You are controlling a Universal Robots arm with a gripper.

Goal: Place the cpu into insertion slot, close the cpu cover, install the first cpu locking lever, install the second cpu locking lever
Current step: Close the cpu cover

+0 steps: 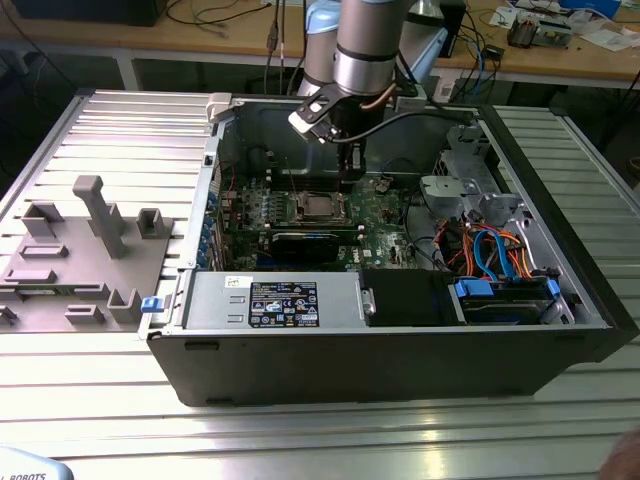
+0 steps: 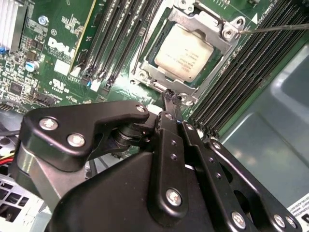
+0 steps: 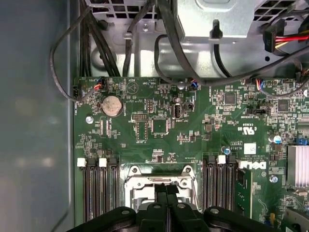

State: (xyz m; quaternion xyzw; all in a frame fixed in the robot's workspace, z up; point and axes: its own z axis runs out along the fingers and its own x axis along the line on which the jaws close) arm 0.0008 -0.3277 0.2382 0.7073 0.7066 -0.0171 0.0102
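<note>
With the cpu (image 2: 186, 50) lying flat beneath the closed cpu cover (image 2: 153, 72), the end effector (image 2: 171, 98) hangs just beside the cover's edge. Its fingers are pinched together and empty, making a slim pushing tip.

We counted one open computer case (image 1: 400, 350), one green circuit board (image 3: 193, 121), one silver chip (image 2: 184, 52), one round coin battery (image 3: 111, 105), two banks of memory slots (image 3: 100, 188), one robot arm (image 1: 365, 50) and one gripper (image 2: 170, 96).

this looks like a robot lab or workshop. an open computer case (image 1: 400, 350) sits on a ribbed metal desk (image 1: 300, 430), a robot arm (image 1: 365, 50) hangs over it, and wooden desks (image 1: 530, 62) behind hold wires and small parts.
</note>
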